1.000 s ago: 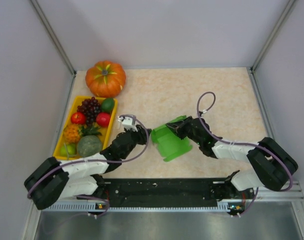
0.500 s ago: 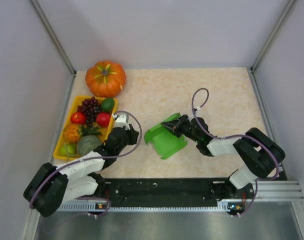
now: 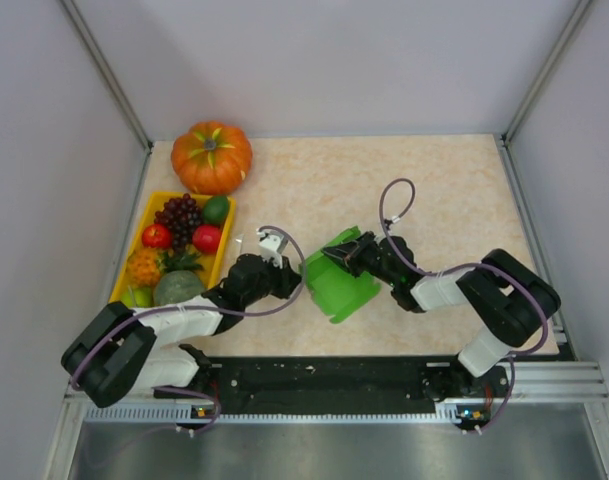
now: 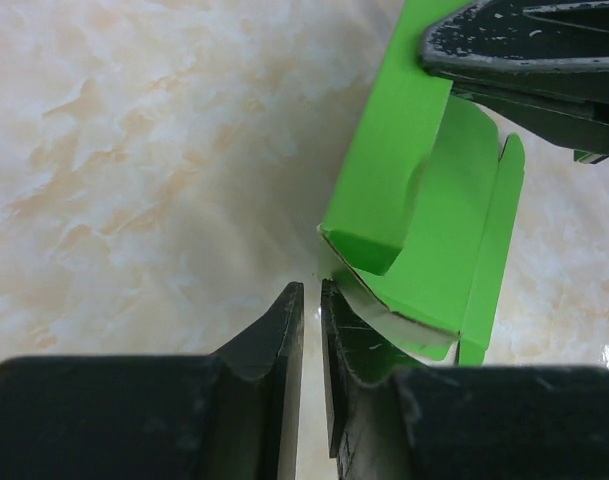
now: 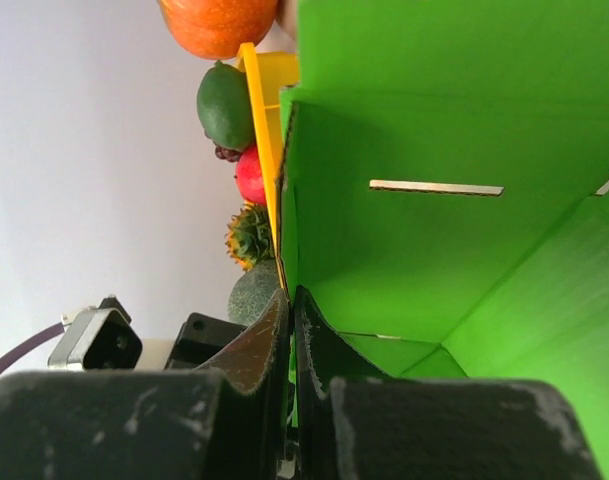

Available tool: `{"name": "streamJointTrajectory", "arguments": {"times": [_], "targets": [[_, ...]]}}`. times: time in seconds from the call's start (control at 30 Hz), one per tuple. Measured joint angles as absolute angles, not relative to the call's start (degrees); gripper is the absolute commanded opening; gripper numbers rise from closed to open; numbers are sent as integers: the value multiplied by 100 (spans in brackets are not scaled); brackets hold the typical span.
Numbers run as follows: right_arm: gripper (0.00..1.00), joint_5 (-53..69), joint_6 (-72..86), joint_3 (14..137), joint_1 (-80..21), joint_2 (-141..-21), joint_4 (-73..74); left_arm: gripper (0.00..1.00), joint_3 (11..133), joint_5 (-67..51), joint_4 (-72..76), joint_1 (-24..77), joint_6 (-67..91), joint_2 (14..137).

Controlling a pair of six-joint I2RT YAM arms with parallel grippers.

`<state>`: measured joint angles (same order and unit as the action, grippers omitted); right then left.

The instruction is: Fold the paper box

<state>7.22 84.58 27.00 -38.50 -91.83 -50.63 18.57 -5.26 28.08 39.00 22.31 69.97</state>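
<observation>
Green paper box [image 3: 344, 290], partly folded, sits mid-table [image 3: 454, 190] between both arms. Right gripper [image 3: 336, 256] pinched tight on a far wall's edge. Left gripper [image 4: 312, 292] at the box's near-left corner, jaws a slit apart, nothing between them.

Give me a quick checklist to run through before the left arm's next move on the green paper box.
1. Right tool clamped on the paper box wall: ok.
2. Left tool holding the box's near corner: cannot tell; jaws nearly shut, corner right at the tips.
3. Box fully folded: not ok; flaps stand open.
4. Fruit tray apart from the box: ok.
5. The two tools apart from each other: ok.
</observation>
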Motion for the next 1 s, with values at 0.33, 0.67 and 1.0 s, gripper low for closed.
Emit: {"name": "streamJointTrajectory", "arguments": {"times": [0.33, 0.67, 1.0], "targets": [[0, 644, 8621, 2646, -3844, -9391, -5336, 40, 2069, -447, 2869, 4429, 2324, 7516], [0, 541, 8678, 2495, -3846, -9391, -5640, 44, 2200, -95, 2801, 4558, 2390, 7579], [0, 475, 8420, 2040, -3870, -9336, -5975, 43, 1997, -5, 3026, 4674, 2386, 7579]]}}
